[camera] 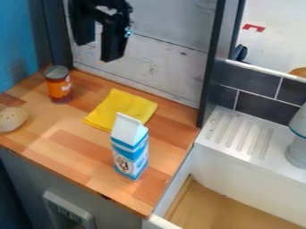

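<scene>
High at the upper left, the black gripper (pixel 98 49) hangs above the back of the wooden counter, its two fingers apart with nothing between them. Below it to the left stands an orange jar (pixel 59 87) with a grey lid. A yellow cloth (pixel 122 108) lies flat on the counter below the gripper. In front of the cloth, an upright blue and white milk carton (pixel 129 150) hides part of the cloth's front edge. At the left edge is a round beige item with small dark spots (pixel 12 119).
The counter (pixel 65 147) ends at the right beside a white sink (pixel 224 176) with a ridged drainboard (pixel 242 134). A white and grey object (pixel 297 143) stands at the right edge. A dark upright post (pixel 214 62) rises at the counter's back right corner.
</scene>
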